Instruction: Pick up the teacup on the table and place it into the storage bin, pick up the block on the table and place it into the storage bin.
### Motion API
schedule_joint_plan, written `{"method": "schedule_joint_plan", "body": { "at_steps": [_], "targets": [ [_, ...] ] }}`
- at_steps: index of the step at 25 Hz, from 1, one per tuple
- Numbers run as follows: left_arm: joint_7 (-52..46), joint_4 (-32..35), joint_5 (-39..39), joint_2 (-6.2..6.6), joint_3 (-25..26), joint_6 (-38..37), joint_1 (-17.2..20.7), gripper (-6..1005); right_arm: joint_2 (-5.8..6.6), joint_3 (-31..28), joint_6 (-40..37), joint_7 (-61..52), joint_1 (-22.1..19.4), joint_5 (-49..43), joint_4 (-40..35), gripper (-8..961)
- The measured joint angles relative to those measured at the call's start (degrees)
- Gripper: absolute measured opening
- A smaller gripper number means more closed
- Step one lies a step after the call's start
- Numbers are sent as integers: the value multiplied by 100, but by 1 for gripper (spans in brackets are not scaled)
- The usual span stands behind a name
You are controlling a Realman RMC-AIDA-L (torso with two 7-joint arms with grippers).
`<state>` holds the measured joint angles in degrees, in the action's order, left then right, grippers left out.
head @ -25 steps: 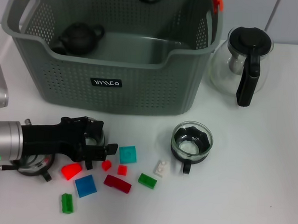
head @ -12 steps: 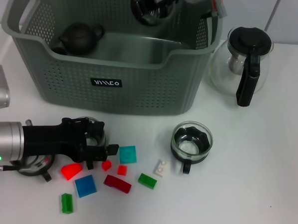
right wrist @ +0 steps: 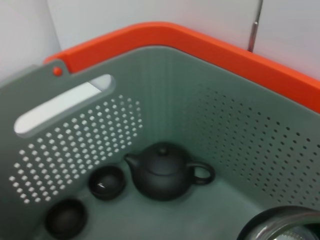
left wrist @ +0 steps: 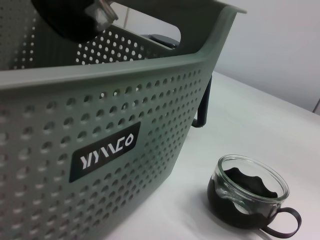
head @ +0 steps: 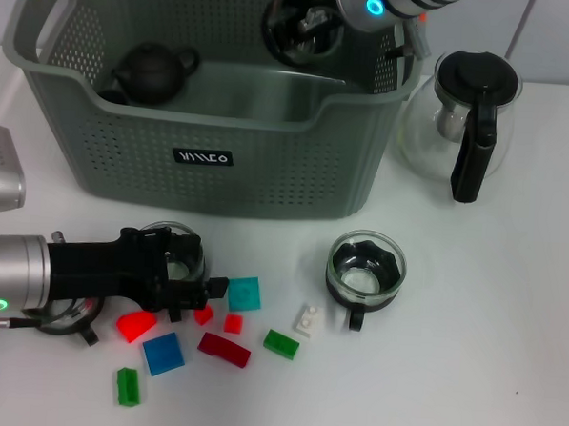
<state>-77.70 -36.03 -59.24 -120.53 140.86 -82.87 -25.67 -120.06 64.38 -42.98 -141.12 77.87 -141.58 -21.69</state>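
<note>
The grey storage bin (head: pixel 267 174) stands at the back of the table. High over its back right part, my right gripper (head: pixel 318 24) is shut on a glass teacup (head: pixel 296 30), whose rim (right wrist: pixel 285 225) shows in the right wrist view. A second glass teacup (head: pixel 365 270) stands on the table in front of the bin and also appears as the teacup (left wrist: pixel 247 197) in the left wrist view. Low at the front left, my left gripper (head: pixel 199 293) points at a teal block (head: pixel 244 293) and a small red block (head: pixel 203 314). A third glass cup (head: pixel 173 248) sits just behind it.
Several more blocks lie nearby: red (head: pixel 233 323), dark red (head: pixel 224 349), green (head: pixel 280 344), white (head: pixel 307 318), blue (head: pixel 164 353). A black teapot (head: pixel 154 71) and small black cups (right wrist: pixel 106 182) sit inside the bin. A glass teapot (head: pixel 466 118) stands to the bin's right.
My right arm has come down and forward over the bin with the glass teacup. The left gripper has edged slightly toward the teal block.
</note>
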Motion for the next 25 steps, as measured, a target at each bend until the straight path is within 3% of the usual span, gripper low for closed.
{"method": "schedule_joint_plan", "body": {
  "at_steps": [5,25],
  "targets": [
    [0,0,0,-10,-7,6,-16,838,-22,360,154,33,-16,14,36,54],
    [0,0,0,-33,-6,80,-61,838,-26,541,324,280,-21,10,260,53]
  ]
}}
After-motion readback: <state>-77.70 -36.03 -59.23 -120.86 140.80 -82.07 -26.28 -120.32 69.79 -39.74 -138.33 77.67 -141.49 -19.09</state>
